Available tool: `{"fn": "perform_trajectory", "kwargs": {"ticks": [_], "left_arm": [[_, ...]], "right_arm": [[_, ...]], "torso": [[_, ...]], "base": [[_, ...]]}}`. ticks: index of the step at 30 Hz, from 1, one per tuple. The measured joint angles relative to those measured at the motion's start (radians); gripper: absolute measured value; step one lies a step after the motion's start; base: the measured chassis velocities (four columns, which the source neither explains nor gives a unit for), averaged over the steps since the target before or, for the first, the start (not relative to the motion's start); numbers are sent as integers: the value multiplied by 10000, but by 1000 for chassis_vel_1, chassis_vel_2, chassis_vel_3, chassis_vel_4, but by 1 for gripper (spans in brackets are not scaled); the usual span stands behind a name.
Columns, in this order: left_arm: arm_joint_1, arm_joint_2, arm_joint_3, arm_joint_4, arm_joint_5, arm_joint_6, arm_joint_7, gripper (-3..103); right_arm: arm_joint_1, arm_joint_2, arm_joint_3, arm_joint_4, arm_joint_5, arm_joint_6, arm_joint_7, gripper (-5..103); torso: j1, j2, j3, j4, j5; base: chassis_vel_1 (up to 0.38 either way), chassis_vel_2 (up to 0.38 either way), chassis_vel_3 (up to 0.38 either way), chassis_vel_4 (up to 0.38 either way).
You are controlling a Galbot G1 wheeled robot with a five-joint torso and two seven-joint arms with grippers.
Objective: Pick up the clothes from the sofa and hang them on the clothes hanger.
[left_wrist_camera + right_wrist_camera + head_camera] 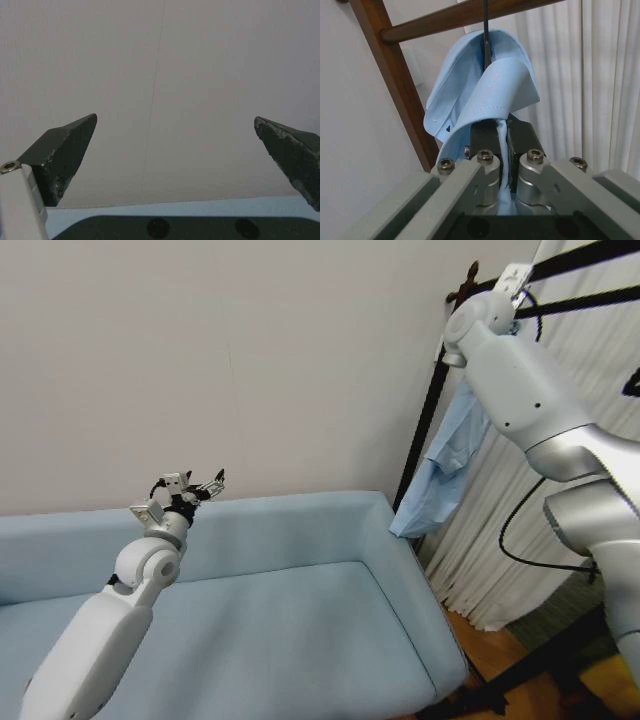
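Pale blue shirt (448, 455) hangs at the far right of the scene from a dark wooden clothes rack (425, 410). It is draped down along the upright post, in front of a white curtain (500, 530). Its lowest folds reach about level with the top of the light blue sofa (300, 630) at that sofa's right end. The sofa seat lies bare.

Seen from the right wrist, the collar (490, 85) is turned over in a smooth curl with a line of stitching along its edge. A thin dark rod (485, 35) runs up out of the collar and across the wooden rail (470, 17) above it.

The right pincer (502, 137) is clenched on the shirt just under the collar. Its two dark fingers are pressed close together, with a narrow strip of blue cloth pinched between them and trailing down towards the wrist. In the head view the right arm is raised high, its wrist up beside the top of the rack.

The left pincer (205, 485) is held above the sofa's backrest at the left of the scene. Its fingers are spread wide apart, released and grasping nothing. They point at the plain pale wall (250, 360) and touch neither it nor the sofa.
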Motion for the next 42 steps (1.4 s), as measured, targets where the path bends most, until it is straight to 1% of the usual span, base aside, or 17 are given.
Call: {"fn": "perform_trajectory", "kwargs": {"ticks": [26, 28, 31, 42], "left_arm": [[193, 21, -99, -117, -22, -63, 32, 100], [198, 29, -97, -118, -22, -63, 33, 100], [252, 49, -119, -134, -24, -63, 55, 100], [320, 11, -154, -202, -27, -85, 124, 100]], "right_arm": [[-445, -204, 17, 418, -42, 38, 110, 2], [-456, -205, 17, 426, -108, 57, 94, 2], [-377, -226, -36, 383, -557, 154, -172, 2], [-168, -63, -81, -8, -528, 151, -326, 2]], "torso": [[0, 0, 0, 0, 1], [0, 0, 0, 1, 1], [0, 0, 0, 0, 3], [0, 0, 0, 1, -1]], "base": [[0, 0, 0, 0], [0, 0, 0, 0], [0, 0, 0, 0], [0, 0, 0, 0]]}}
